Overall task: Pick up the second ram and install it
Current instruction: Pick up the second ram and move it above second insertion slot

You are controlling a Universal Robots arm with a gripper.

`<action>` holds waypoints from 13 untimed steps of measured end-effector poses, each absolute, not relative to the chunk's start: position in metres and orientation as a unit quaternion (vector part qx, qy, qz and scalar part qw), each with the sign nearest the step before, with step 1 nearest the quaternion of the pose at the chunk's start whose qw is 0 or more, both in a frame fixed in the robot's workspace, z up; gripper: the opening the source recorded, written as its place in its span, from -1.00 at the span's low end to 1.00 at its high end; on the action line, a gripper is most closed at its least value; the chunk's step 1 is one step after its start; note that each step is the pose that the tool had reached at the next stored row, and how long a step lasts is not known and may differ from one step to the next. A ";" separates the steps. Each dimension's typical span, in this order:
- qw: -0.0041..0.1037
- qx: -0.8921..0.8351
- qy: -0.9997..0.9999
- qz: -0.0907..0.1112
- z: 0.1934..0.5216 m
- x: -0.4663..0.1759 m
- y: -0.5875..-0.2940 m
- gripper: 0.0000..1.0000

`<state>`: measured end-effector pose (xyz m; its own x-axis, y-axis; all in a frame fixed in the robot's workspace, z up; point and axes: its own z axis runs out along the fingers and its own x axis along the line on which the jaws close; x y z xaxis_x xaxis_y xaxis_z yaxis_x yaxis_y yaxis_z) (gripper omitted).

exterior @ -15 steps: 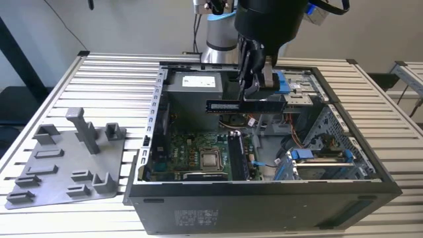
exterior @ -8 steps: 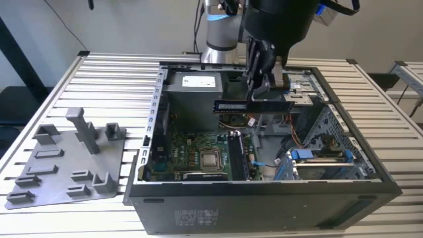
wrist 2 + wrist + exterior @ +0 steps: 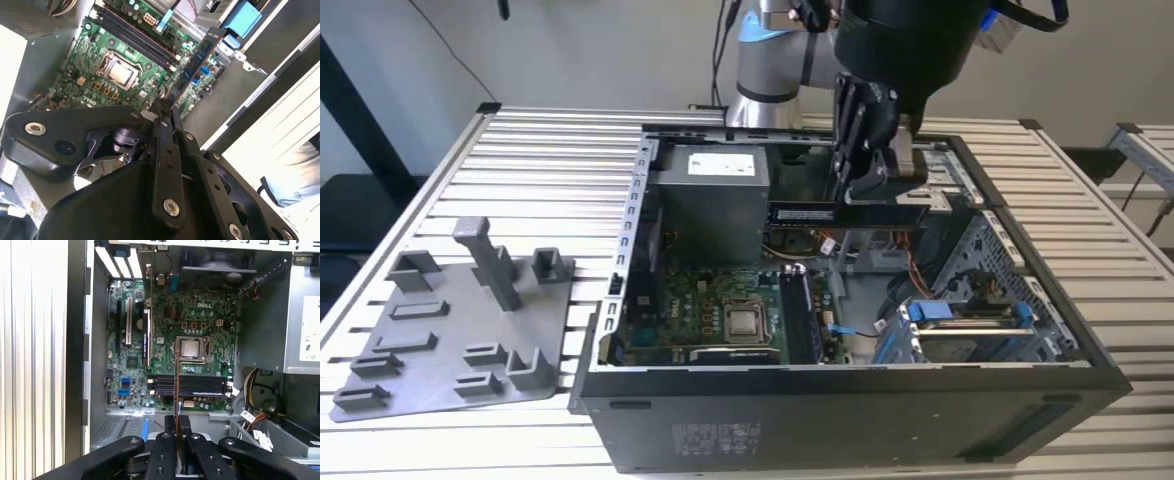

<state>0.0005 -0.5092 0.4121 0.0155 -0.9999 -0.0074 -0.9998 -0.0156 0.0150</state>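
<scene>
End effector (image 3: 874, 195) clenched on the second ram (image 3: 847, 213) above an open computer case (image 3: 854, 425).
Exterior view: the thin, flat, dark ram hangs level over the black metal case's far half, beside a grey power-supply box (image 3: 710, 190). Second wrist view: it juts from the fingertips over the green motherboard (image 3: 85, 90). First wrist view: seen edge-on, it crosses long black memory slots (image 3: 200, 385).

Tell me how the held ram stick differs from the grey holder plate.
Colour: the ram stick is dark; the holder plate is grey. Shape: the stick is a thin narrow strip; the plate is broad, with upright posts. Place: the gripper holds the stick over the open computer case; the plate lies on the slatted table.
</scene>
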 end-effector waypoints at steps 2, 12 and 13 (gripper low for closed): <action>0.003 0.713 -0.702 -0.008 0.412 0.004 -0.509 -0.72; 0.003 0.713 -0.702 -0.008 0.412 0.012 -0.509 -0.72; 0.003 0.713 -0.702 -0.008 0.412 0.012 -0.509 -0.72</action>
<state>0.0125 -0.5090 0.4121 0.0155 -0.9999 -0.0074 -0.9998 -0.0156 0.0150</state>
